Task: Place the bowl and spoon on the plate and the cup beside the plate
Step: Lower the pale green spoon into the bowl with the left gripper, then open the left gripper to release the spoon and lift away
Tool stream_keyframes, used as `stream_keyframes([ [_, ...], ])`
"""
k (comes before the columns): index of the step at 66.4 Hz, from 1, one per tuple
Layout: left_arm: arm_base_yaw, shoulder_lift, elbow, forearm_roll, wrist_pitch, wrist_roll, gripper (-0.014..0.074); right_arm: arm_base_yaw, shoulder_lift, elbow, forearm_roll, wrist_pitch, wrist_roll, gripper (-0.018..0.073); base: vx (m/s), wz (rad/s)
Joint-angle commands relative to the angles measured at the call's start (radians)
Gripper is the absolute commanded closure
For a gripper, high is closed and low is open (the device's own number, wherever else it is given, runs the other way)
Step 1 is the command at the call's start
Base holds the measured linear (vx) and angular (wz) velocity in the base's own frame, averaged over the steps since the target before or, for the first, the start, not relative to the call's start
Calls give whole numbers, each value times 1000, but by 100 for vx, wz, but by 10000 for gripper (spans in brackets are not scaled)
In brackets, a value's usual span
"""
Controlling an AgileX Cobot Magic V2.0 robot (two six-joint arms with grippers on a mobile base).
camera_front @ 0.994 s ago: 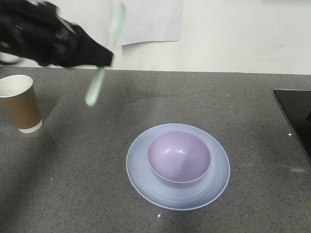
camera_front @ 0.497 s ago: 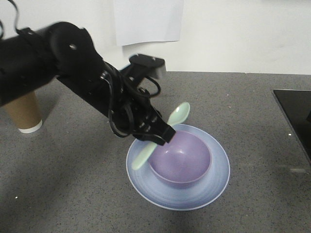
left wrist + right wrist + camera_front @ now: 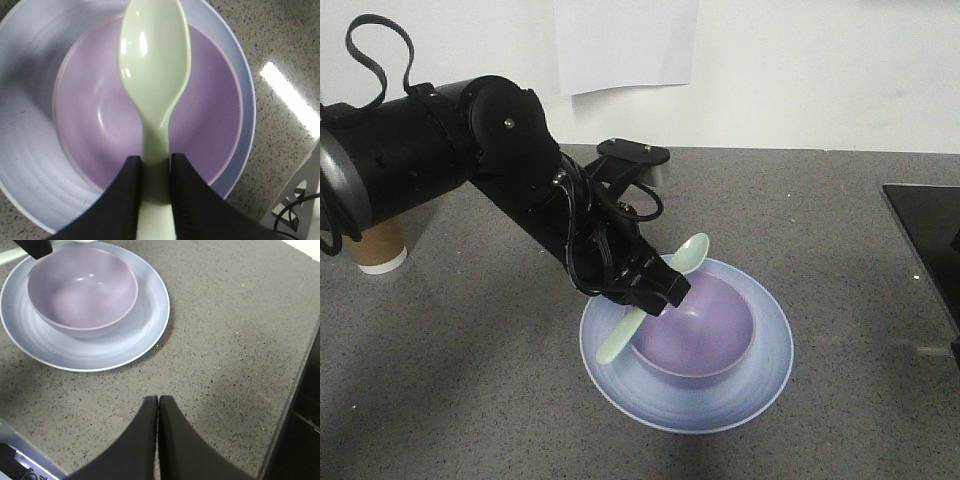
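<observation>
The round pale blue-lilac plate with its wide shallow rim is lying on the grey speckled countertop. The small lavender-purple plastic bowl is sitting at the plate's middle. The left gripper is reaching over the bowl's left edge, its jaws clamping the flat handle of the short mint-green plastic spoon. The spoon is slanting, its oval head raised over the bowl's far side and its handle end pointing down over the plate's left rim. Whether it is touching the bowl cannot be told.

The right gripper is hovering near the plate with its jaws pressed together, holding nothing.

Farther back at the left, the tall brown paper cup is standing upright, well apart from the plate and partly hidden behind the left arm.
</observation>
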Motion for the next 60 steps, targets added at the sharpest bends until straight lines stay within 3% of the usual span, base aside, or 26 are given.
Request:
stream_keyframes([
  [1, -5, -46, -28, -37, -40, -10, 602, -2, 1, -24, 4, -69, 4, 565, 0, 0],
  [21, -5, -46, -28, -39, -42, -10, 531, -2, 1, -24, 4, -73, 4, 565, 0, 0],
  [46, -5, -46, -28, -46, -51, -10, 267, -2, 1, -24, 11, -74, 4, 565, 0, 0],
  [60, -3, -52, -33, -45, -57, -10, 209, -2, 1, -24, 11, -74, 4, 565, 0, 0],
])
